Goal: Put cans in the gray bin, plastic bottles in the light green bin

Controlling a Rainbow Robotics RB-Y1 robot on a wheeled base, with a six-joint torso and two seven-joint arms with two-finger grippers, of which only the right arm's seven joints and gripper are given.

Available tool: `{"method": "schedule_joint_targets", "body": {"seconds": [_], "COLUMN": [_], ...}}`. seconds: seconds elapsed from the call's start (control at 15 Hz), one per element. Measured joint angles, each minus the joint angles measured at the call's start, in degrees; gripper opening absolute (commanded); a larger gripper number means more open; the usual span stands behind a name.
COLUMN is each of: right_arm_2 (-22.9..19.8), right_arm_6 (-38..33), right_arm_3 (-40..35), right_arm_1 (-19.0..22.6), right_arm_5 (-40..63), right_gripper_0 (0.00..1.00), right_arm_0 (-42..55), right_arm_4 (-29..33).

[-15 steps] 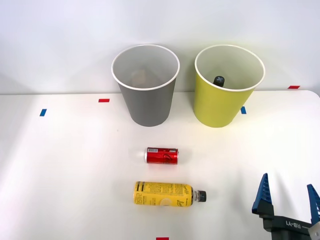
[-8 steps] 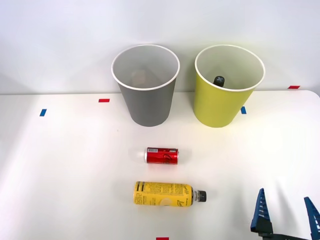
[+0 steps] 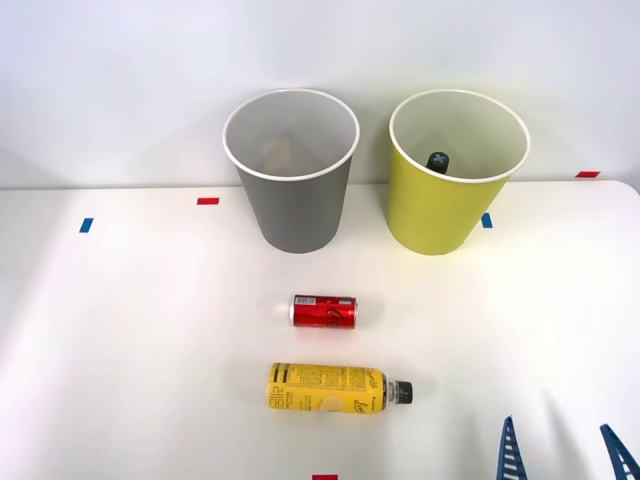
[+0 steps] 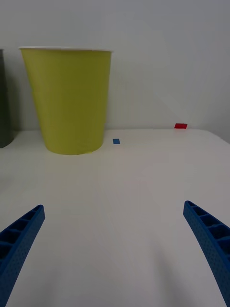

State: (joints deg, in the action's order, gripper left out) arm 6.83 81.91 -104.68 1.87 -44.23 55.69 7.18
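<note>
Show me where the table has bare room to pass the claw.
Bare: the table's left side beyond the red can and yellow bottle, and the right side before the light green bin. Crowded: the centre, gray bin to bottle.

- My right gripper (image 3: 563, 452): cut off by the front view's lower edge; two blue fingertips (image 3: 509, 450) showing, spread apart, nothing between.
- My fingers (image 4: 19, 237), wrist view: cut off at both lower corners.
- Gray bin (image 4: 4, 100), wrist view: a dark sliver at the picture's edge.
- Gray bin (image 3: 292, 170), front view: pale brownish object inside, too dim to identify.
- Light green bin (image 3: 456, 180): black-capped bottle (image 3: 438, 160) inside, body hidden by the wall.
- Red tape mark (image 3: 325, 477): clipped by the lower edge.
</note>
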Motion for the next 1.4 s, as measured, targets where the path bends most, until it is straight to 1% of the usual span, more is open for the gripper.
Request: {"method": "schedule_joint_targets", "body": {"seconds": [0.13,0.33,0.53,0.93,1.4], "right_arm_2": [1.32,4.59,6.02,6.58,6.62], "right_arm_6": [1.23,2.58,4.2,5.01,4.93], "right_arm_3": [0.0,0.0,0.34,1.24,1.32], "right_arm_1": [0.86,1.78,2.58,3.43,3.49], "right_arm_5": [-0.38,-0.43,-0.34,-0.27,-0.26], "right_gripper_0": [1.0,1.0,1.0,1.0,1.0], "right_arm_0": [1.98,4.19,4.58,4.67,4.69], "right_arm_4": [-0.16,-0.85,-0.33,-0.04,-0.05]}}
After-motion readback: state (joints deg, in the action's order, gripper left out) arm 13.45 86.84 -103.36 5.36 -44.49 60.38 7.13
